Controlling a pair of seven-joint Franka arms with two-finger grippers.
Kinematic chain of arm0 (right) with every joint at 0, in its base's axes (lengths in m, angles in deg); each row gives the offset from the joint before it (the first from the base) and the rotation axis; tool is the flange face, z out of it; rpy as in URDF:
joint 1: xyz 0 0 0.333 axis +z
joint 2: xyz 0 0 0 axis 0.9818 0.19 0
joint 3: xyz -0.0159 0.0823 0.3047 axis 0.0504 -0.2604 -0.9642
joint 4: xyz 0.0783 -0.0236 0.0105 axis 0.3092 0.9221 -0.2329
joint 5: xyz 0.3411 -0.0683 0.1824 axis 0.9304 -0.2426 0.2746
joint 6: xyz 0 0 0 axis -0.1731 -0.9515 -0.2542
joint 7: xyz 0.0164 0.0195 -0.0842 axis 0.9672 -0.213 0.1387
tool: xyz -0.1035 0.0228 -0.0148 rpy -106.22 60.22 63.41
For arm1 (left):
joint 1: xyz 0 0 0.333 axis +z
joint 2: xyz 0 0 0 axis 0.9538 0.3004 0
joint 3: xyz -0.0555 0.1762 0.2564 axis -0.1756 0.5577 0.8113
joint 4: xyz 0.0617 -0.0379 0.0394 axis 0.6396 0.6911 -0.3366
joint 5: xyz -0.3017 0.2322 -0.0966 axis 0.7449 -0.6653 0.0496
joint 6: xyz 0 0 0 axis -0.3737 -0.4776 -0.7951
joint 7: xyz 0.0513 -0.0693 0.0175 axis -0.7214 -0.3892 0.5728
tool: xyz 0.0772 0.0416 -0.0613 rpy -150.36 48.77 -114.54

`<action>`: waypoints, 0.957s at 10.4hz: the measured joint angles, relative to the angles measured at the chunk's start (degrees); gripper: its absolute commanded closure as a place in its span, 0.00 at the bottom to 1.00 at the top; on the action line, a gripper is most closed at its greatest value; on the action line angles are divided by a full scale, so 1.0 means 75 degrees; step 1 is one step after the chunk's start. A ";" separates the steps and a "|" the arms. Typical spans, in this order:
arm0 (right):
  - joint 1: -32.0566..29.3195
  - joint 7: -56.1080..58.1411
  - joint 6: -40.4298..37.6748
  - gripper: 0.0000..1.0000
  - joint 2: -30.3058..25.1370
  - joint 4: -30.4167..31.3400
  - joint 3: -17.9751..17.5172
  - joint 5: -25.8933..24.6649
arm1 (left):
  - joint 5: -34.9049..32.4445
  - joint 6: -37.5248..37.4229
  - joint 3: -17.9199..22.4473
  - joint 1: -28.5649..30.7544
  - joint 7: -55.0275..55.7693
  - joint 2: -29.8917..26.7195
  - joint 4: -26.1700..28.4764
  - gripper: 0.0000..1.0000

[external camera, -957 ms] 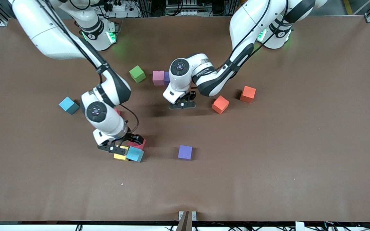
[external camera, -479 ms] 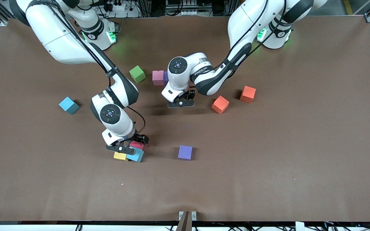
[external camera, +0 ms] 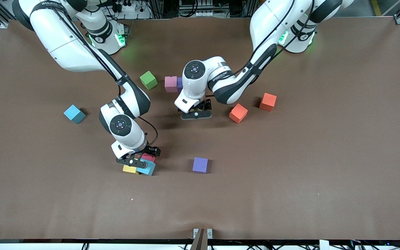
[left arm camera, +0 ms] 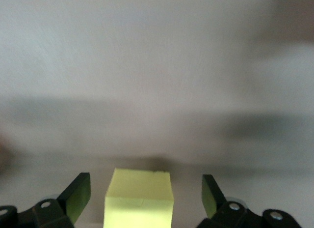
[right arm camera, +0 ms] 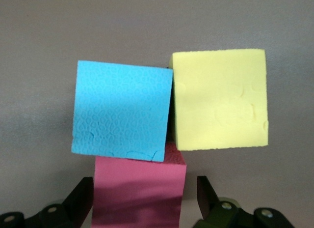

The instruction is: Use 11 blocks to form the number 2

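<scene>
Since a second ago my left gripper (external camera: 197, 111) is letting go, jaws wide around a yellow cube (left arm camera: 139, 197) under the pink-purple pair (external camera: 173, 84), while my right gripper (external camera: 141, 157) is straddling, jaws wide, a pink cube (right arm camera: 140, 191), so I'm guessing squeeze next.

The table (external camera: 325, 156) was matte brown. On it lay a green cube (external camera: 148, 80), a pink cube (external camera: 171, 84), two orange-red cubes (external camera: 238, 113) (external camera: 268, 101), a purple cube (external camera: 200, 165) and a light blue cube (external camera: 74, 114). A blue cube (right arm camera: 122, 110), a yellow cube (right arm camera: 220, 98) and a pink-red cube (right arm camera: 140, 191) showed dimpled foam faces. The arms were white with black joints.
</scene>
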 measured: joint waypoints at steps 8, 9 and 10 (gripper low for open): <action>-0.0088 0.1313 -0.0823 0.67 -0.0233 -0.0307 -0.0320 -0.0074 | 0.0231 -0.0922 -0.0020 0.1690 0.1224 -0.1427 0.1596 0.00; -0.0081 0.1590 -0.1070 0.65 -0.0380 -0.0267 -0.0626 -0.0075 | 0.0291 -0.0911 -0.0038 0.1882 0.1271 -0.1638 0.2066 0.00; -0.0070 0.1807 -0.1272 0.63 -0.0555 -0.0162 -0.0951 -0.0079 | 0.0366 -0.0824 -0.0082 0.2005 0.1463 -0.1797 0.2530 0.00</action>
